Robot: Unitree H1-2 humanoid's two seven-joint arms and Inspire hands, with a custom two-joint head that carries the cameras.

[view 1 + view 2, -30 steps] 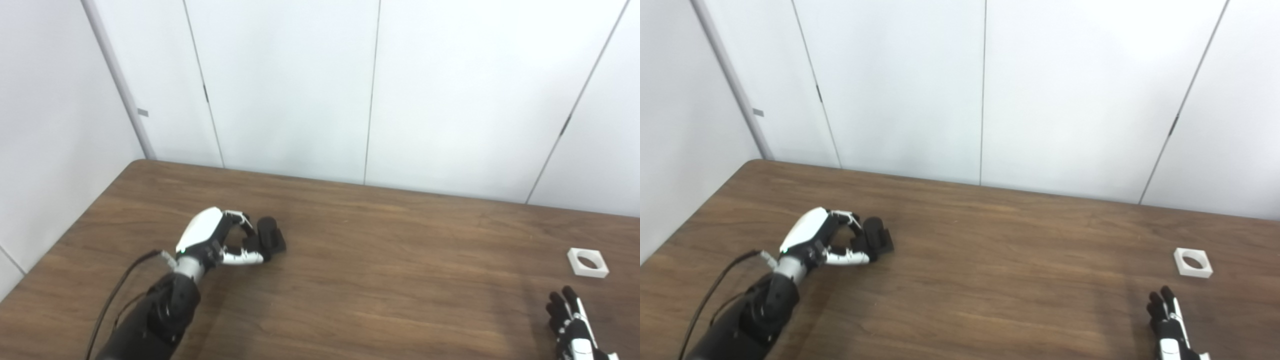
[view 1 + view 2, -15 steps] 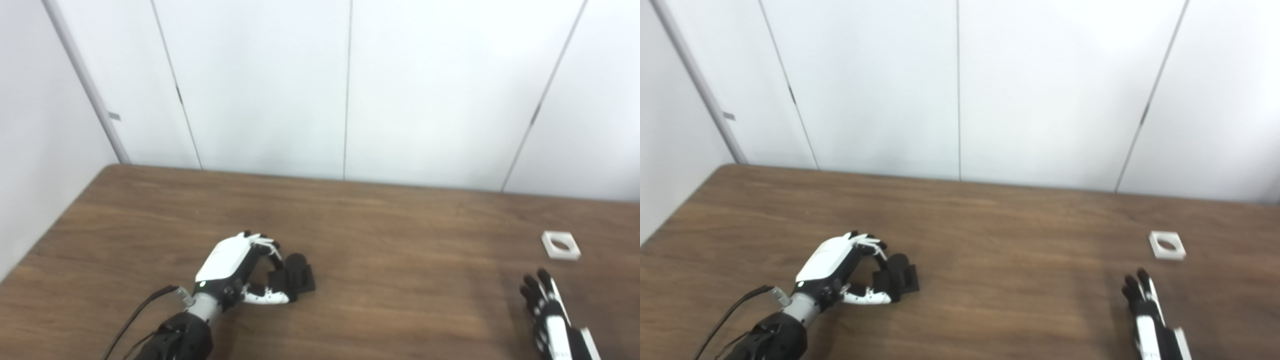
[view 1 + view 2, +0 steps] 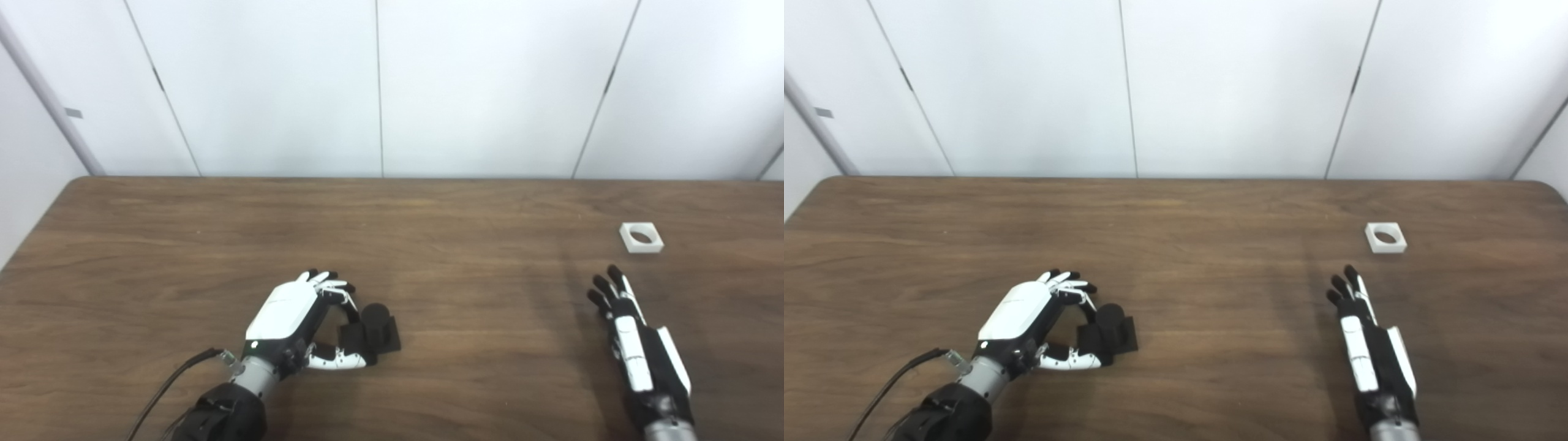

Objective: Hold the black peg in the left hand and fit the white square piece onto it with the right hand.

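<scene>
clearly the white piece lies flat on the worktop, hole up, beyond the right hand and a little to its right, apart from its fingers. those fingers are stretched out and released, pointing roughly toward the piece. far to the left of the piece, the left hand curls its fingers around the peg, which sits on the worktop; whether the grasp is firm i cannot tell. the right hand is much the nearer to the piece.
</scene>
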